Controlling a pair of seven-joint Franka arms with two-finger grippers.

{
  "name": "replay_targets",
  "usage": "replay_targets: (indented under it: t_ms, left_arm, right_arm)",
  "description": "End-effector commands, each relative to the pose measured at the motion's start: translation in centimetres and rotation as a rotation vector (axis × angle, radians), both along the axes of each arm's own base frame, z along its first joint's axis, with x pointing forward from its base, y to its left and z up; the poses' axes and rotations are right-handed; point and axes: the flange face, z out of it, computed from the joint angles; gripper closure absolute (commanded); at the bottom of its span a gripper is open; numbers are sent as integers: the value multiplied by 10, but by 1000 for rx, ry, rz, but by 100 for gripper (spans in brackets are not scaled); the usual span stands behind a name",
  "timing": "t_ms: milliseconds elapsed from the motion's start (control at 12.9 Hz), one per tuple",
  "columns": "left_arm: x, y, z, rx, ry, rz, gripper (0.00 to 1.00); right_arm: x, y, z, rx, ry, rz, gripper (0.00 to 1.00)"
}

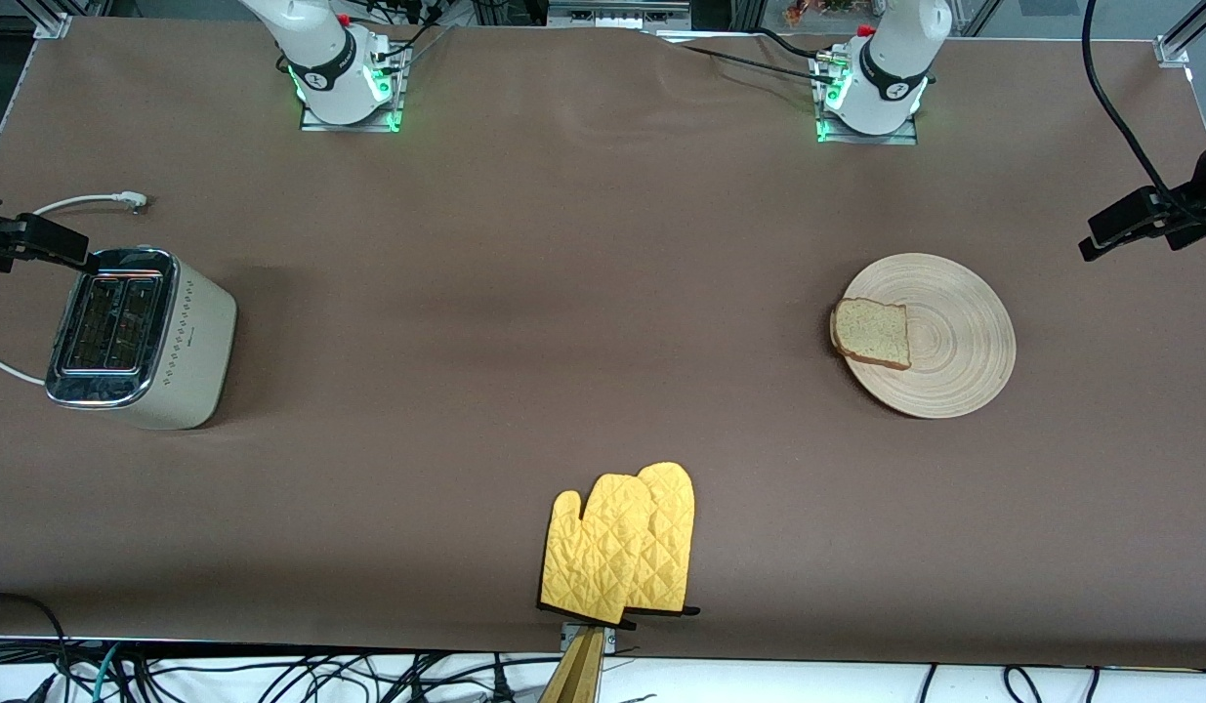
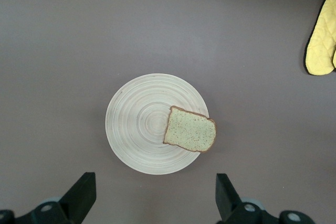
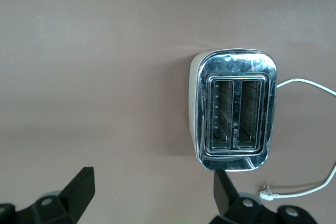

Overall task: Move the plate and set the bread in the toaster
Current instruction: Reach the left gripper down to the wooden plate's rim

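Two arms, both raised; their bases show along the top of the front view, their end effectors at its left and right edges. Left end effector (image 2: 152, 198) hangs over the plate (image 1: 954, 337), jaws spread wide, nothing between them. Right end effector (image 3: 152, 198) hangs over the counter (image 1: 524, 322) just beside the toaster (image 1: 139, 337), jaws likewise wide and empty.

Plate: round, pale wood with ring grooves, lying flat toward the left arm's end of the counter. Bread (image 1: 872, 333): one speckled slice with dark crust, resting on the plate at roughly its 9 o'clock edge as the front camera shows it, one crust side overhanging the rim slightly.

Toaster: cream body, chrome top, both slots empty, standing at the right arm's end of the counter, well apart from the plate. White cord (image 1: 85, 202) curls from it, the plug lying loose on the counter farther from the front camera than the toaster.

Yellow oven mitts (image 1: 622, 547): a quilted pair, overlapping, at the 6 o'clock edge of the counter, nearer the front camera than everything else.
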Motion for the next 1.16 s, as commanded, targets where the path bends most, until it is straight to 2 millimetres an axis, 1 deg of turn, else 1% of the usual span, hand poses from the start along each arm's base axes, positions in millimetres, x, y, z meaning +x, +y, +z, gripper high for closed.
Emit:
replay_targets:
  t_ms: [0,78,155,233,310,388,465,620,698,853,931,1008,1086]
  left_arm:
    - [11,8,-20,8,42,-6,0]
    - [12,17,-37,-2,58,9,0]
    - [10,35,-53,-9,82,35,0]
    - [10,54,-64,-12,101,41,0]
    - [15,90,-91,-29,138,47,0]
    - [20,122,-122,-89,159,36,0]
    - [15,153,-148,-132,144,35,0]
    - [3,196,-197,-165,79,-32,0]
    - [1,218,-224,-233,59,-39,0]
    - [-4,248,-270,-309,52,-117,0]
    - [-6,264,-293,-353,33,-128,0]
    - [-13,282,-323,-433,-1,-132,0]
    - [-16,287,-344,-496,-33,-168,0]
  right_arm:
    - [0,-2,3,14,-8,-13,0]
    - [0,-1,3,14,-8,-8,0]
    - [0,-2,3,14,-8,-10,0]
    - [-1,-2,3,14,-7,-10,0]
    - [-1,-2,3,15,-4,-10,0]
    - [-1,-1,3,15,-4,-8,0]
    - [-1,-2,3,16,-4,-10,0]
    - [-1,-1,3,16,-5,-8,0]
    - [-1,-2,3,16,-5,-10,0]
    - [-1,-2,3,16,-5,-10,0]
    - [-1,-2,3,16,-7,-10,0]
    - [-1,-2,3,16,-7,-10,0]
    - [-1,-2,3,16,-7,-10,0]
